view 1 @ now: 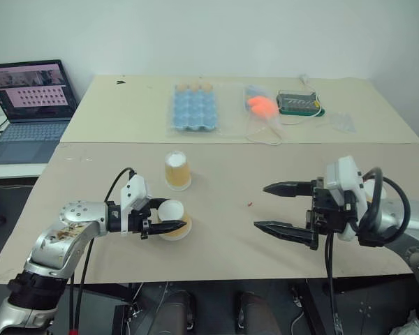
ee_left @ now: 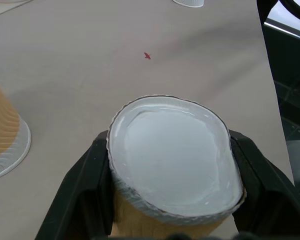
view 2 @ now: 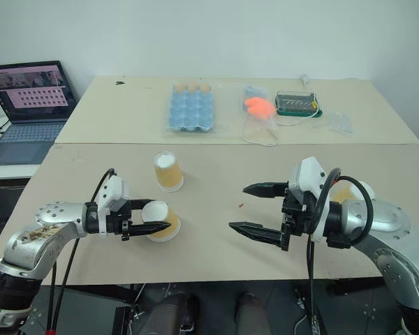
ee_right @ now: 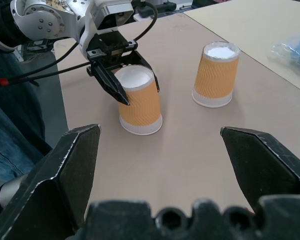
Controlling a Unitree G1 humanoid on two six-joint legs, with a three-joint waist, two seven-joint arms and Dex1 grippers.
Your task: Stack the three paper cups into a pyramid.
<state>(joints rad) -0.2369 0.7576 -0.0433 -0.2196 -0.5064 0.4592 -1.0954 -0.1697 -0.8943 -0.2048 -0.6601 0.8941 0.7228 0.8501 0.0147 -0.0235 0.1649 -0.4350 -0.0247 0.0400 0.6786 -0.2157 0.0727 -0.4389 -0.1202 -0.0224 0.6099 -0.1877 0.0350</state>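
Three yellow-orange paper cups stand upside down on the near tan table. One cup (view 1: 177, 169) stands free near the table's middle. In front of it a second cup (view 1: 174, 213) stands on the table with my left gripper (view 1: 173, 223) shut on it; in the left wrist view its white base (ee_left: 175, 155) is squeezed oval between the black fingers (ee_left: 87, 195). The third cup (view 2: 347, 193) shows partly behind my right arm. My right gripper (view 1: 261, 206) hovers open and empty to the right, pointing toward the held cup (ee_right: 138, 102).
The far table (view 1: 126, 105) holds a blue egg tray (view 1: 193, 108), a clear bag with an orange thing (view 1: 262, 106), a black tray (view 1: 298, 102) and a small clear bag (view 1: 342, 122). An open laptop (view 1: 31, 105) sits at the far left. A red speck (view 1: 249, 204) lies on the near table.
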